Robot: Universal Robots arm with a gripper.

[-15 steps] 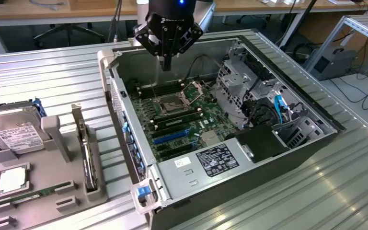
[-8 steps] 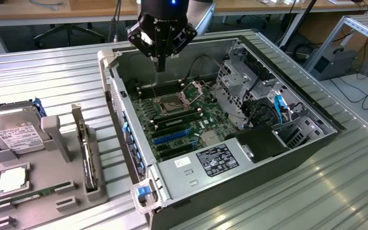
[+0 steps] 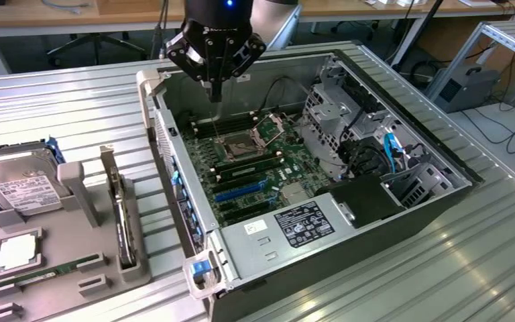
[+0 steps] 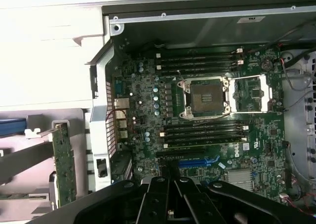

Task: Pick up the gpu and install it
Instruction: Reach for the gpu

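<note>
The gpu (image 3: 120, 211) stands on edge in a slot of the grey holder tray (image 3: 65, 298), at the exterior view's left, beside the open computer case (image 3: 182, 201). In the wrist view the gpu (image 4: 64, 164) appears as a thin green board outside the case wall. My gripper (image 3: 214, 94) hangs over the far end of the case, above the motherboard (image 3: 267, 168), well away from the gpu. Its fingers (image 4: 157, 200) are shut together with nothing between them. A blue expansion slot (image 4: 197, 162) lies on the board just beyond the fingertips.
A silver hard drive (image 3: 21, 188), a processor chip (image 3: 21, 251) and a green memory stick (image 3: 43, 275) sit in the tray. Inside the case are an open processor socket (image 3: 239, 144), drive cages (image 3: 329, 121) and a silver-grey power supply (image 3: 365, 201). Ribbed metal table (image 3: 78, 107) surrounds everything.
</note>
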